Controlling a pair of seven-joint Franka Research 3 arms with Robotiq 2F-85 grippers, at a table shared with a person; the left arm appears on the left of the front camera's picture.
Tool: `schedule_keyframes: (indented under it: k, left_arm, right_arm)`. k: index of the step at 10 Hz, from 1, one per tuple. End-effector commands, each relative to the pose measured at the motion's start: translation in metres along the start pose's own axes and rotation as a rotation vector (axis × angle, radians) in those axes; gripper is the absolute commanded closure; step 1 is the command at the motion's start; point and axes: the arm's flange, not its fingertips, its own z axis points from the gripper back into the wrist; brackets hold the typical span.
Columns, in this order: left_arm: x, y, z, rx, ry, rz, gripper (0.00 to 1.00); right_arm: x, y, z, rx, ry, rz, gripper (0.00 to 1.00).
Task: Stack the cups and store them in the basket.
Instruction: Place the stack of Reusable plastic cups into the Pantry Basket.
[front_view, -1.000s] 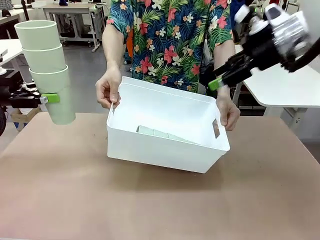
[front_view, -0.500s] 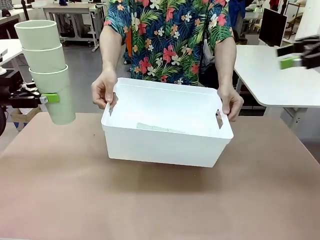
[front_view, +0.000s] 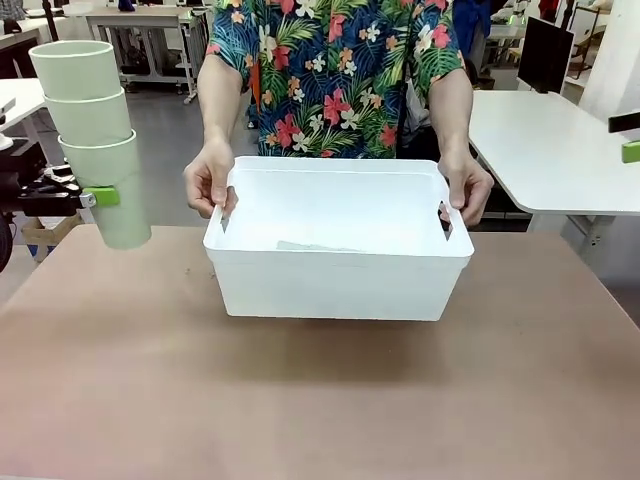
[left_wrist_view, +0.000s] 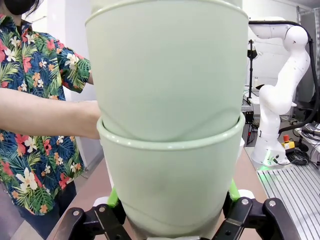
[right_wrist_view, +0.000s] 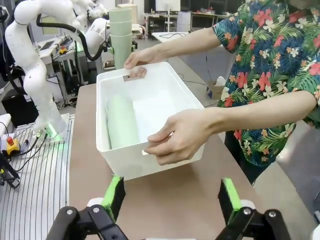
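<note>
On the surface (front_view: 320, 420) the basket (front_view: 338, 285) now sits level and square to the robot. A second ago it was tipped and skewed, with one corner dipped toward the front. I cannot tell whether its base rests on the surface or hangs just above it. The person has a hand (front_view: 210, 182) at one short end and the other hand (front_view: 468, 190) at the opposite end, fingers at the handle slots.

Inside, some cups (right_wrist_view: 122, 122) lie on their side along one long wall, so part of the storing looks done.

The right claw (right_wrist_view: 172, 197) has pulled back from above the basket's far corner to the edge of the surface. Its fingers are spread wide with nothing between them, so it is released.

At the robot's left, the left claw (front_view: 105, 196) has not moved. It is clenched on the lowest cup of a nested stack (front_view: 90, 130) of three, held upright, off the surface and well apart from the basket.

My reading is that the right arm has finished its share and cleared out while the person straightened the basket. The opening now faces up and is unobstructed, ready for the left arm to bring its stack across and lower it in beside the cups already stored.
</note>
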Motion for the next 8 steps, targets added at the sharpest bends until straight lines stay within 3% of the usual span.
schedule_keyframes:
  k: [1,8]
  left_arm:
    - [0.0042,-0.0019,-0.0008,-0.004,-0.004,-0.01,0.13]
    - [0.0042,-0.0019,-0.0008,-0.004,-0.004,-0.01,0.13]
  right_arm:
    - [0.0063,-0.0015,-0.0027,-0.006,-0.004,-0.003,0.0]
    - [0.0063,-0.0015,-0.0027,-0.006,-0.004,-0.003,0.0]
